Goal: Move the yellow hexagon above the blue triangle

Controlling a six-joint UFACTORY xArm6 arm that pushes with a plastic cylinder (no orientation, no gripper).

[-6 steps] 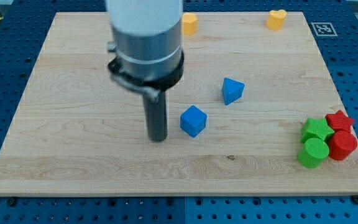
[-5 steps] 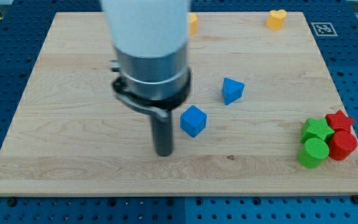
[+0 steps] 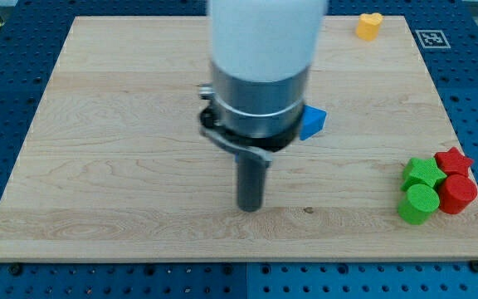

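Observation:
My tip (image 3: 250, 208) rests on the wooden board (image 3: 98, 149) near the view's bottom centre. The arm's body hides the yellow hexagon at the view's top and the blue cube in the middle. Most of the blue triangle (image 3: 314, 123) shows, up and to the right of my tip, behind the arm's collar. A yellow heart (image 3: 369, 26) lies at the view's top right, far from my tip.
At the view's right edge sits a cluster: a green star (image 3: 422, 172), a green cylinder (image 3: 419, 203), a red star (image 3: 453, 160) and a red cylinder-like block (image 3: 458, 193). A fiducial marker (image 3: 431, 37) is at the top right corner.
The arm moved to the view's right and slightly down. It now covers the yellow hexagon, the blue cube and the left edge of the blue triangle, which showed earlier.

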